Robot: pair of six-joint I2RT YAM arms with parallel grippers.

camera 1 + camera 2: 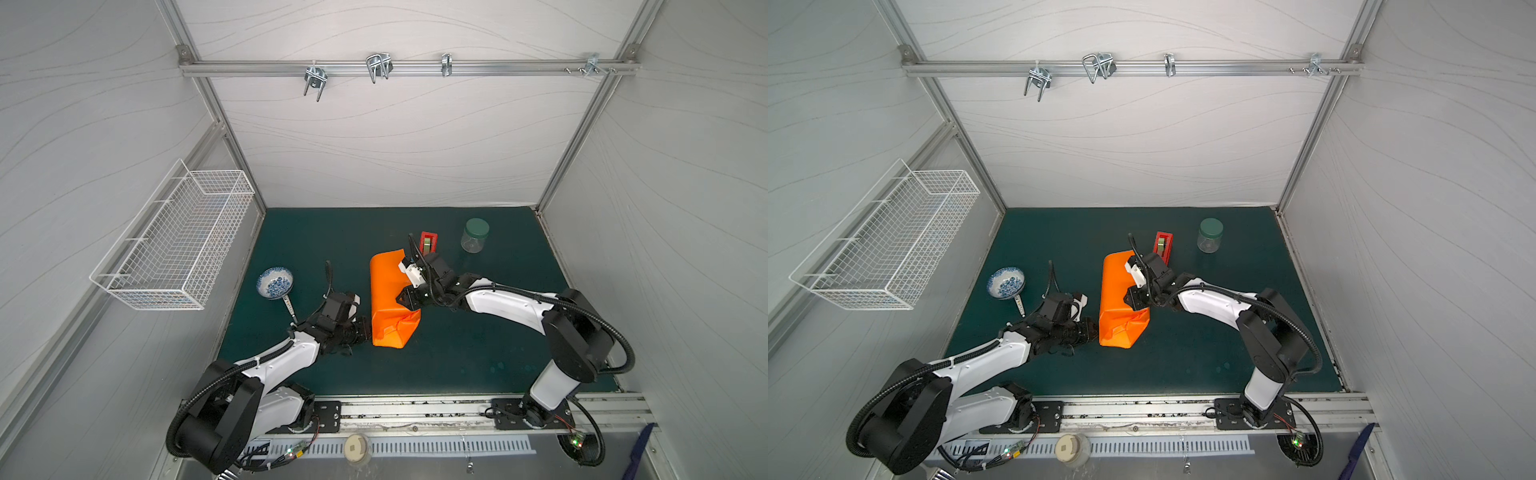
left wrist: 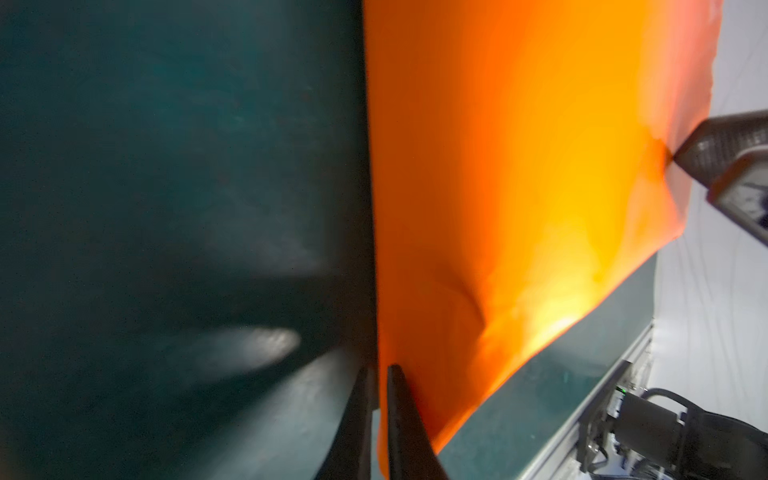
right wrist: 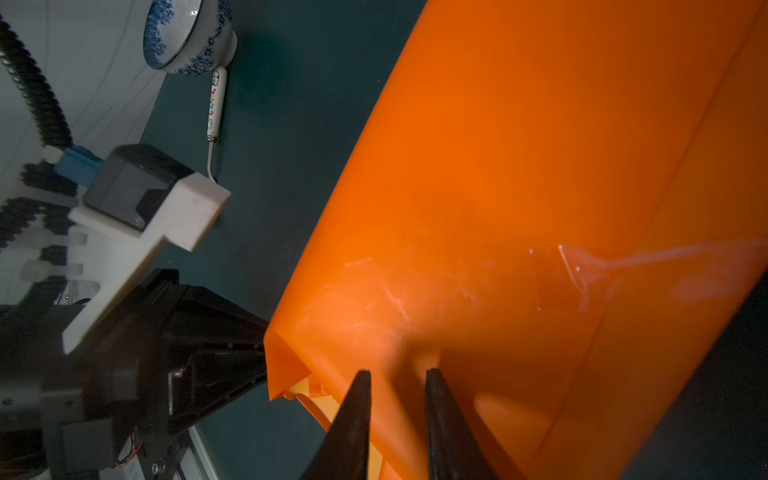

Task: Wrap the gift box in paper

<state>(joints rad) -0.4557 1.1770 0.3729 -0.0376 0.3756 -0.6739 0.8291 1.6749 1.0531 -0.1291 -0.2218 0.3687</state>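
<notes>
The paper [image 1: 388,291] lies mid-mat as a long orange bundle running near to far, its near end folded in. The gift box is out of sight from every angle. The left gripper [image 1: 366,331] sits at the bundle's near left corner, low over the mat [image 1: 457,357]. The left wrist view shows its jaws pressed almost together on the sheet's edge. The right gripper [image 1: 401,298] meets the bundle's right side about halfway along. In its own wrist view the fingers [image 3: 359,399] stand slightly apart with a ridge of paper between them. The left wrist view catches that gripper's tip puckering the sheet, so it too is pinching paper. Only the right wrist view shows clear tape [image 3: 582,270] stuck across the paper. The left arm stretches low from the near left, forearm almost level. The right arm rises from the near right, elbow high, forearm running left.
</notes>
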